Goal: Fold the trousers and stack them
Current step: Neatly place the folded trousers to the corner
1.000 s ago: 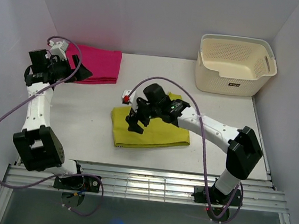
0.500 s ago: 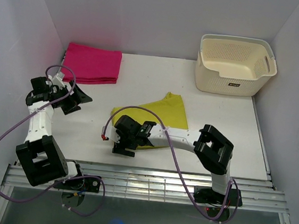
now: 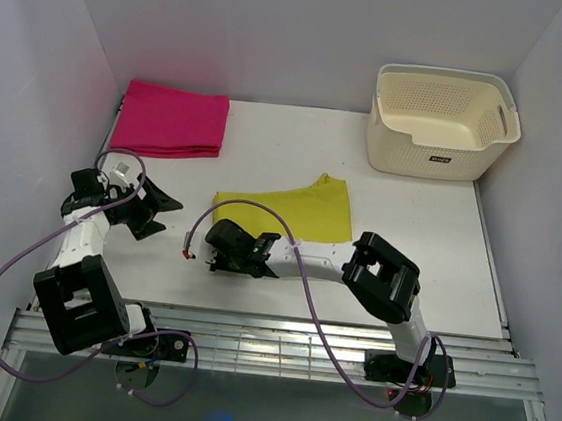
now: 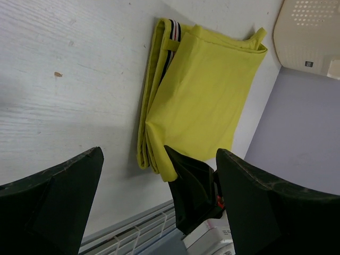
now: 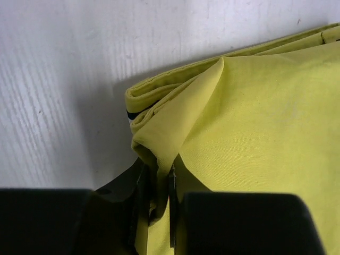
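The yellow-green trousers (image 3: 291, 210) lie folded in the middle of the table, with a striped waistband edge (image 4: 169, 40) showing in the left wrist view. My right gripper (image 3: 220, 258) is at their near-left corner, shut on a bunched fold of the fabric (image 5: 159, 159). The cloth (image 5: 255, 101) fills the right of that wrist view. My left gripper (image 3: 160, 213) hovers left of the trousers, open, with nothing between its fingers (image 4: 53, 202). From the left wrist, the right gripper's black body (image 4: 194, 194) shows at the trousers' corner (image 4: 159, 170).
A folded magenta-pink cloth (image 3: 170, 120) lies at the back left. A cream perforated basket (image 3: 441, 122) stands at the back right. A slatted metal rail (image 3: 268, 335) runs along the table's near edge. White walls close in on the left, back and right.
My right gripper swung from on top of the trousers to their near-left corner and shut on the fabric. The left arm drew back from the pink cloth toward the near left.
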Robot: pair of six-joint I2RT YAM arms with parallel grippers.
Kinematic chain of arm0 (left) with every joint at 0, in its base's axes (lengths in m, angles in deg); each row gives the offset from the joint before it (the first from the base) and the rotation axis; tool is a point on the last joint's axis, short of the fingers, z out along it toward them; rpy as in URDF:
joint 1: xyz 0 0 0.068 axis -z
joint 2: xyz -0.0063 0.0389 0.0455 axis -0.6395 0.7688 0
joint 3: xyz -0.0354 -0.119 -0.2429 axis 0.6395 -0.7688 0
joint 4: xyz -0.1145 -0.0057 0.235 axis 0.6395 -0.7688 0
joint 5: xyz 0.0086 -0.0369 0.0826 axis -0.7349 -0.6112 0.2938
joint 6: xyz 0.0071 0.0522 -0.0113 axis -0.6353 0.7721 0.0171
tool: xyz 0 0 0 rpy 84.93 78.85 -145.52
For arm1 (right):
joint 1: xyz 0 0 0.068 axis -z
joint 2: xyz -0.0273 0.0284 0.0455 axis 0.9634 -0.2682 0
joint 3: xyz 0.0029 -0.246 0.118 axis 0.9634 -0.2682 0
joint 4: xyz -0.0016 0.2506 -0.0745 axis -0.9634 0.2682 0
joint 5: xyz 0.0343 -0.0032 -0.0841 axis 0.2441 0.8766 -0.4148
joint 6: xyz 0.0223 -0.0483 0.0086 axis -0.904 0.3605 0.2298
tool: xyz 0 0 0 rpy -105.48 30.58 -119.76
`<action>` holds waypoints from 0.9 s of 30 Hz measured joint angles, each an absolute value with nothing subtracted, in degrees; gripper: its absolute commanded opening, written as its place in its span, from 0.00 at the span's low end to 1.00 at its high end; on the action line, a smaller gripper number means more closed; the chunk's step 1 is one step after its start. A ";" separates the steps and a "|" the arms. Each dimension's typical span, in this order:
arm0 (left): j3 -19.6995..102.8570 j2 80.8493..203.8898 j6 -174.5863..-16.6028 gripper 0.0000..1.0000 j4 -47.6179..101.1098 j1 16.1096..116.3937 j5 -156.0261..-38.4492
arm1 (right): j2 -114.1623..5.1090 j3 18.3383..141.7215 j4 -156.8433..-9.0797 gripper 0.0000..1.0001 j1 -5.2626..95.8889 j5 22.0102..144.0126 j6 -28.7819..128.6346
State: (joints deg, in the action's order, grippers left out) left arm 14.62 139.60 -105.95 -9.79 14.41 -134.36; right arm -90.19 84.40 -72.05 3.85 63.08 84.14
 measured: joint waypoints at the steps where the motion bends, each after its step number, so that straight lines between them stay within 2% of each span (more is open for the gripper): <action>1: 13.86 139.60 -106.34 0.98 -9.33 14.41 -134.71 | -90.44 84.80 -72.05 0.08 4.07 63.12 84.07; 7: 7.78 137.81 -108.61 0.98 -4.20 14.41 -138.01 | -91.27 88.77 -70.58 0.08 8.27 68.50 80.93; 14: 0.48 131.76 -116.85 0.98 8.57 15.72 -139.17 | -91.22 91.77 -70.19 0.08 15.31 78.62 75.83; 21: 0.33 134.51 -124.09 0.98 19.01 24.83 -133.31 | -91.22 91.83 -70.06 0.08 15.37 81.74 73.14; 27: 3.58 143.69 -126.62 0.98 21.18 33.60 -125.93 | -91.22 91.88 -70.17 0.08 15.07 81.68 71.94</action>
State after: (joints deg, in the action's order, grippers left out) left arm 3.58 143.69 -126.62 21.18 33.60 -125.93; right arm -91.22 91.88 -70.17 15.07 81.68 71.94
